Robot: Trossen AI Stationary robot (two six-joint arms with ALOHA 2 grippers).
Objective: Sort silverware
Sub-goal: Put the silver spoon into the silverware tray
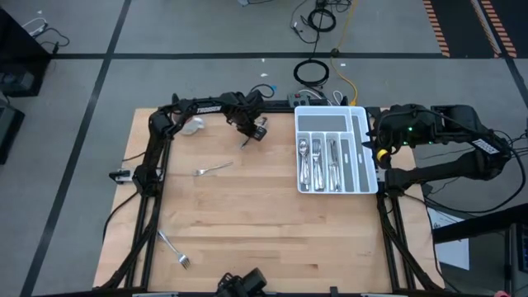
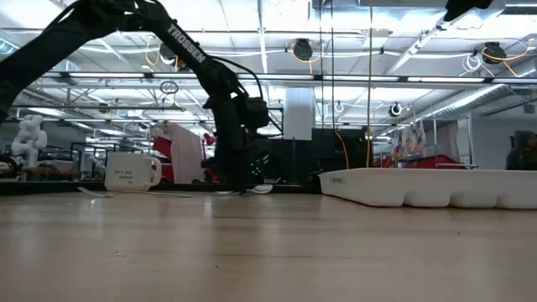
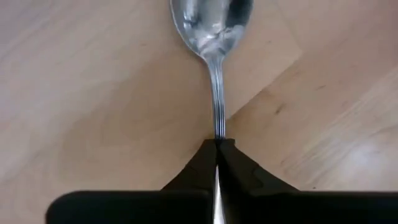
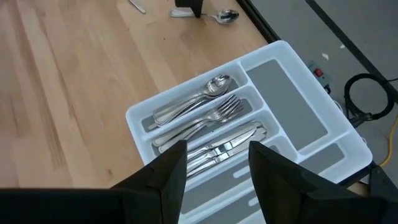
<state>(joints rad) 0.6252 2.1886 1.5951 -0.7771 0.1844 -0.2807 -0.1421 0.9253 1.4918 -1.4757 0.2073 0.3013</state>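
Observation:
My left gripper [image 1: 252,134] stands at the table's far middle, pointing steeply down and shut on a silver spoon [image 3: 212,37]. The spoon's bowl [image 4: 225,15] lies on the wood. A fork [image 1: 213,169] lies flat at mid-table and another fork [image 1: 175,250] near the front left. The white cutlery tray [image 1: 360,177] at the right holds spoons [image 4: 193,99], forks [image 4: 214,115] and knives [image 4: 227,146] in separate slots. My right gripper [image 4: 217,168] hangs open above the tray's right side, touching nothing. My left gripper pinches the spoon's handle [image 3: 217,127] between its two fingertips [image 3: 199,165], a short way behind the bowl. The fingers come from above, slanting steeply down. The rest of the handle runs on between the fingers. The bowl rests on the table.
A white mug [image 2: 132,172] stands at the far left, close to the left arm. The tray's long far-right slot [image 4: 286,102] shows bare grey. Bare wood stretches between the forks and the tray. Cables lie on the floor beyond the far edge.

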